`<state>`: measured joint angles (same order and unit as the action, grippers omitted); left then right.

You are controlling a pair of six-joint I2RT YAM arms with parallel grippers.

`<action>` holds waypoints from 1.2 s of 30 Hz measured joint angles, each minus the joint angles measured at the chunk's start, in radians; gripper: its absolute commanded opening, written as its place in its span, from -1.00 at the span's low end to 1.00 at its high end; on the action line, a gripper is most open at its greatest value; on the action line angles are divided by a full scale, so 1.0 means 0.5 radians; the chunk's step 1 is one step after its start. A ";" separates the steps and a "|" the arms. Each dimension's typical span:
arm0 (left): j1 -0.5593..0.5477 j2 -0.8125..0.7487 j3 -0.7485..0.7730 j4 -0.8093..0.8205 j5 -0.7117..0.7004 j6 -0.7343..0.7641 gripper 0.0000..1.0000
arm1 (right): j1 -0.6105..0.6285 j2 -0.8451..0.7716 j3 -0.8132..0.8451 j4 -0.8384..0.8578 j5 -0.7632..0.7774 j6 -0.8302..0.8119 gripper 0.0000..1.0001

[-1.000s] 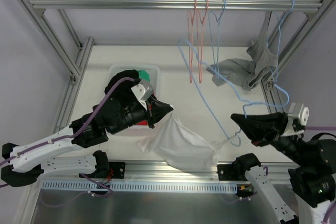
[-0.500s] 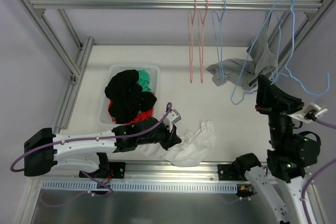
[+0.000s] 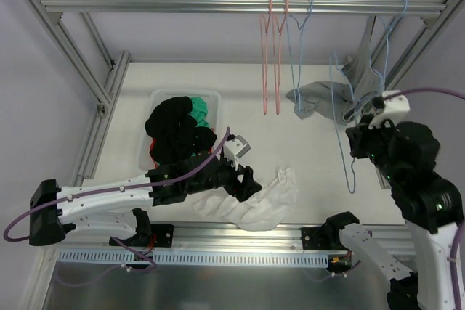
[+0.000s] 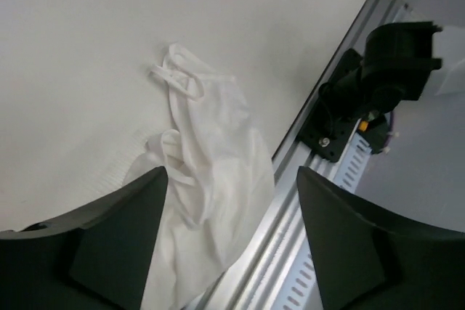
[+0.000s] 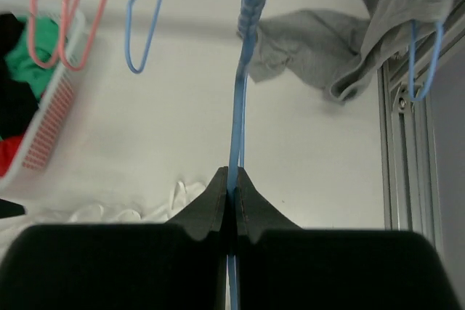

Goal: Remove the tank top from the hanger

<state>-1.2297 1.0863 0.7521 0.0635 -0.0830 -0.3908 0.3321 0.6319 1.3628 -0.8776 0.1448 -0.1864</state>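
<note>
The white tank top (image 3: 272,200) lies crumpled on the table near the front edge, off the hanger; the left wrist view shows it (image 4: 211,165) with its straps spread out. My left gripper (image 3: 249,185) hovers well above it, open (image 4: 229,208), with the cloth lying loose below the gap between the fingers. My right gripper (image 3: 354,141) is shut on the bare blue hanger (image 3: 341,114). In the right wrist view the thin blue hanger (image 5: 240,92) is pinched between the closed fingertips of that gripper (image 5: 232,179) and runs upward.
A white basket (image 3: 154,98) full of black, green and red clothes sits at the left. Two pink hangers (image 3: 272,56) and a blue hanger (image 3: 301,49) hang from the rail (image 3: 182,5). A grey garment (image 3: 327,99) droops from another blue hanger at the right.
My left gripper has opened and let go of the tank top, which now rests on the table. The right arm has swung the blue hanger down from high up to hang upright.
</note>
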 measured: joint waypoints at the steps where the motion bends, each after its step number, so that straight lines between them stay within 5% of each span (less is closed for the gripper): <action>1: 0.000 -0.026 0.033 -0.034 -0.011 0.012 0.64 | 0.000 0.090 0.027 -0.059 0.000 -0.018 -0.99; 4: -0.003 -0.130 0.098 -0.128 -0.018 0.041 0.97 | 0.000 0.386 0.172 -0.213 0.002 -0.086 -0.99; 20: -0.003 -0.408 0.098 -0.424 0.012 0.084 0.97 | -0.225 1.510 1.495 -0.303 -0.246 -0.328 -0.99; 28: -0.003 -0.452 0.062 -0.474 0.028 0.083 0.97 | -0.230 1.978 1.845 -0.302 -0.327 -0.386 -0.99; 36: -0.003 -0.487 0.037 -0.475 0.031 0.083 0.97 | -0.230 2.103 1.797 -0.311 -0.360 -0.378 -0.99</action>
<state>-1.2312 0.8429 0.7704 -0.1741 -0.0677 -0.3492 0.2173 1.6833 2.2612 -1.0332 -0.0353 -0.3752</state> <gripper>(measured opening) 0.986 0.034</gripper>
